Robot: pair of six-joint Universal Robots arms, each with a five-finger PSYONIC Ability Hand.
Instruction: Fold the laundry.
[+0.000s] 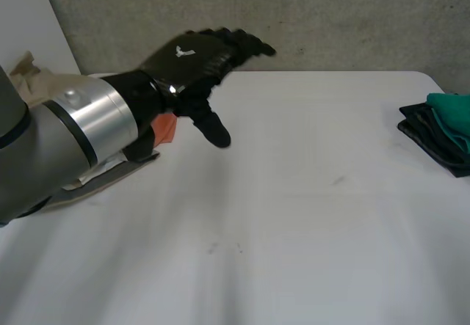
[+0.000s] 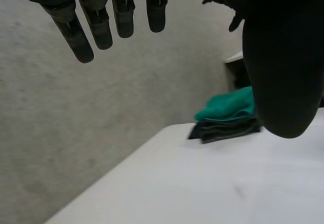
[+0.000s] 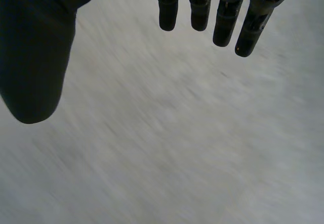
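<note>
Laundry (image 1: 440,127), a folded stack of teal on dark cloth, sits at the counter's (image 1: 294,215) three o'clock edge in our head view; we judge that part done. At about nine o'clock, an orange cloth (image 1: 167,125) and some pale pieces (image 1: 29,75) lie half hidden under the left arm. We take these as what is left to fold, though we cannot tell their state. The left robot hand (image 1: 194,57) hovers above the counter near ten o'clock, fingers straight and apart from the thumb, holding nothing. The right robot hand (image 3: 35,57) likewise has straight, spread fingers, empty, over a bare grey surface.
</note>
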